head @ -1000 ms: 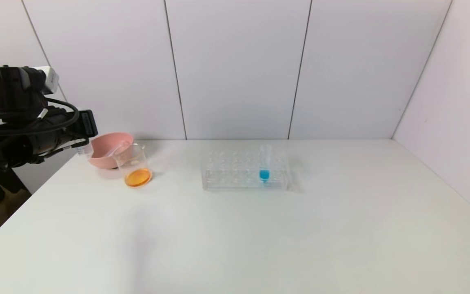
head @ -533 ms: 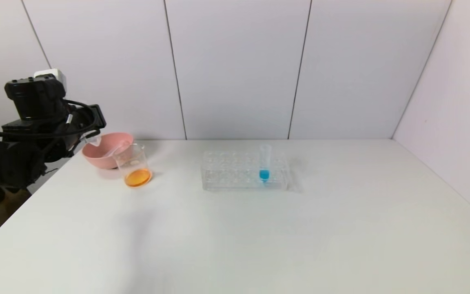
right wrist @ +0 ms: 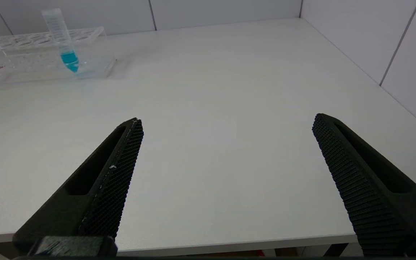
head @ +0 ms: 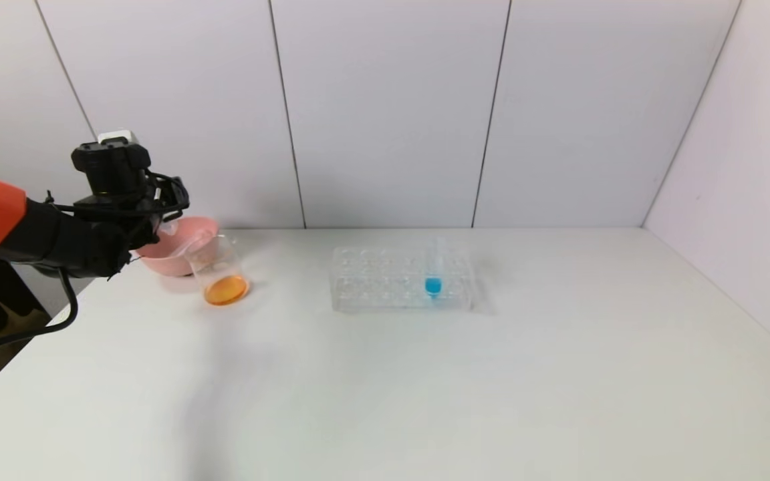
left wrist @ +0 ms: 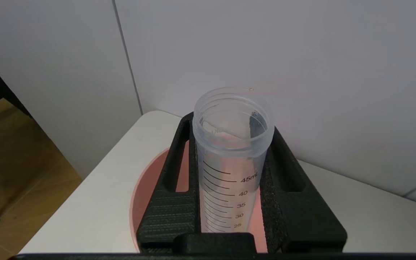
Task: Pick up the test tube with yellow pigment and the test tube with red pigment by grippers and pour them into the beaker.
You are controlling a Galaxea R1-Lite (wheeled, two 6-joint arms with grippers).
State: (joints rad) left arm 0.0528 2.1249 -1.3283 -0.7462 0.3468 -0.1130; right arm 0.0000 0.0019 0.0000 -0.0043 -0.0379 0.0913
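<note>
One white table [head: 425, 374], walls on two sides. On it: one beaker [head: 219, 270], one pink bowl [head: 174, 246], one clear tube rack [head: 401, 278].

Beaker stands near the table's far left corner, just in front of the bowl and touching or nearly touching it; cannot tell which. One shallow pool of orange liquid [head: 226, 290] lies at its bottom.

Rack sits mid-table, well apart from the beaker, with one tube upright in it: the blue tube [head: 433, 267], blue liquid at the tip. It also shows in the right wrist view [right wrist: 60, 34]. No other tube stands in the rack.

Left gripper [head: 158, 224] is over the bowl's left rim at the table's left edge. Its two fingers [left wrist: 172, 202] are clamped on one empty test tube [left wrist: 231, 159], one finger each side, open mouth toward the wall, graduations 25 to 45 readable. The pink bowl [left wrist: 146, 195] lies below it. No pigment is visible inside, so I cannot say which of the two task tubes this is.

Right gripper [right wrist: 226, 173] is parked low at the table's near edge, its two fingers spread wide with nothing between them. It does not appear in the head view.
</note>
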